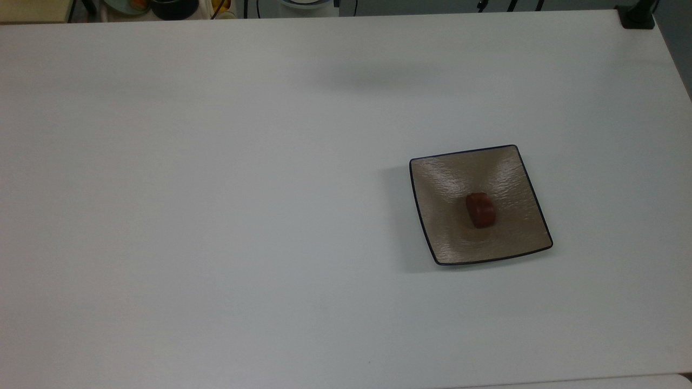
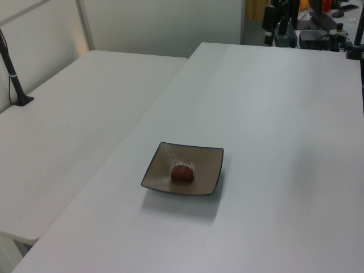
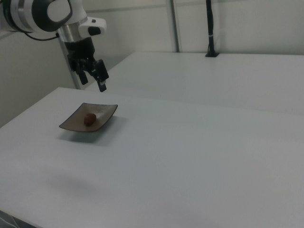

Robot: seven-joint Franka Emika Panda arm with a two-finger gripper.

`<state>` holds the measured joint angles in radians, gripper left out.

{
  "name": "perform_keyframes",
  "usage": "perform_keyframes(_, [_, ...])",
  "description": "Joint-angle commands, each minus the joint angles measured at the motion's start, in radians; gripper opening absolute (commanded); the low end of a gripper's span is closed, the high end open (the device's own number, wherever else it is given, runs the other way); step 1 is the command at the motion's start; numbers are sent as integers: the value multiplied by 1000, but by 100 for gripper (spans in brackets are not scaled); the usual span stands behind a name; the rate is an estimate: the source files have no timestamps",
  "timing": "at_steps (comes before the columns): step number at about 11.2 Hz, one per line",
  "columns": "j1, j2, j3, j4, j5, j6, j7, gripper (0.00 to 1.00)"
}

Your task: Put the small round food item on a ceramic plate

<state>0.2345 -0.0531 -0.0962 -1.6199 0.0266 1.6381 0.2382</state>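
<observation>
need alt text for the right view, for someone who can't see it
A small reddish-brown round food item sits on a square brown ceramic plate near the right view's left, on a white table. The robot gripper hangs in the air above and behind the plate, fingers open and holding nothing. A second white table and a black pole stand behind.

Arm (image 3: 33,14) cut by frame edge
</observation>
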Motion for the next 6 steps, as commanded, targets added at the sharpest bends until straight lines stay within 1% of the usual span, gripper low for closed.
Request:
perform_keyframes(1, [-33,-21,-5,-37,30,43,-241,100])
perform_keyframes(2, [-44,-16,-5,-37,30,61,-308,100])
perform_keyframes(3, [-49,-14,-5,-37,27,69,-338,100])
perform_keyframes(6, [-50,-16,-5,-35,26,69,-338,100])
